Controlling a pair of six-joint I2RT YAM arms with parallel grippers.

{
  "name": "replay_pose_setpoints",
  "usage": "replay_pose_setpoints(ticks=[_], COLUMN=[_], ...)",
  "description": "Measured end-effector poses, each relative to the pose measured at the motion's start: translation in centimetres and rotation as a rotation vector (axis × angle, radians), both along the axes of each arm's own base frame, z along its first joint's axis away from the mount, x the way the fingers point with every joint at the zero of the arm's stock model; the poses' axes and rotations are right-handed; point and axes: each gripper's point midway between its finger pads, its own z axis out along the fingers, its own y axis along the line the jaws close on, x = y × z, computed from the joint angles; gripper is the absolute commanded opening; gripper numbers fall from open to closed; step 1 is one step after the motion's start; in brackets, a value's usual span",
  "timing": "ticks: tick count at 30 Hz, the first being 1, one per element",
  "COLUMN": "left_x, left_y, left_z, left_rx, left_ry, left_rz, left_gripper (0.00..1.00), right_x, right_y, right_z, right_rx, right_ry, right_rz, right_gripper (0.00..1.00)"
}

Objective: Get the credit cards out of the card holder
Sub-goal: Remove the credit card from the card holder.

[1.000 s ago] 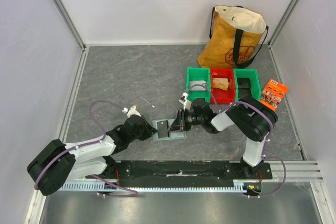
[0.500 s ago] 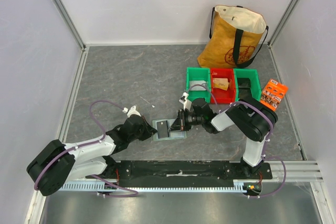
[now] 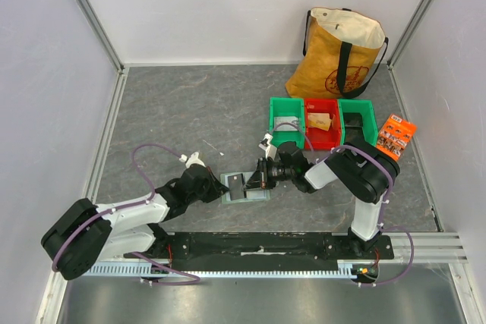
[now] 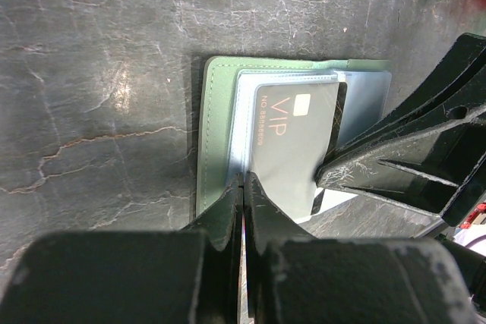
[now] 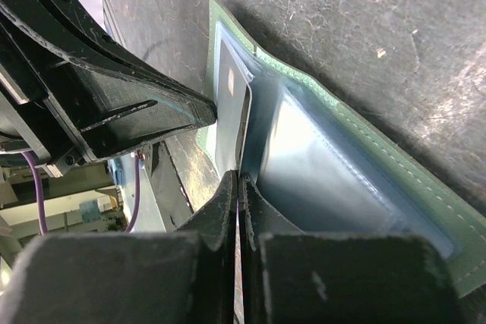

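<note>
The pale-green card holder (image 3: 255,196) lies open on the grey table between both arms. In the left wrist view its green cover (image 4: 216,127) frames blue-grey pocket panels. A dark grey credit card (image 4: 292,142) marked VIP sticks partway out of a pocket; it shows in the top view (image 3: 236,182) too. My left gripper (image 4: 244,178) is shut on the holder's near edge, at the pocket panel. My right gripper (image 5: 238,178) is shut on the card's edge (image 5: 230,119), over the holder's pockets (image 5: 342,165). Its fingers (image 4: 395,165) reach in from the right. No tan-gold card shows.
Three bins stand behind the right arm: green (image 3: 287,121), red (image 3: 323,123), green (image 3: 357,117). A yellow tote bag (image 3: 342,51) stands at the back right. An orange packet (image 3: 396,136) lies beside the bins. White walls close in the table on three sides.
The left arm has edged slightly to the right. Both grippers keep their hold; the holder and card have barely moved.
</note>
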Motion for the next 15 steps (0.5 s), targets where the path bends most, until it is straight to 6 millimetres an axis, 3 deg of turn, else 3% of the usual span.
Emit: replay_pose_setpoints(ticks=[7,15], left_x=[-0.4,-0.2], left_y=[0.1,-0.6], left_z=[0.2,1.5], left_rx=[0.004,-0.006], left_ry=[-0.004,-0.051], left_rz=[-0.022,-0.082], left_gripper=[0.16,0.15], right_x=[0.0,0.0], right_y=[0.0,0.0], right_z=[0.0,0.0], right_rx=[-0.001,-0.002], right_ry=[-0.004,-0.005], right_rz=[0.002,0.004], right_gripper=[0.01,0.01])
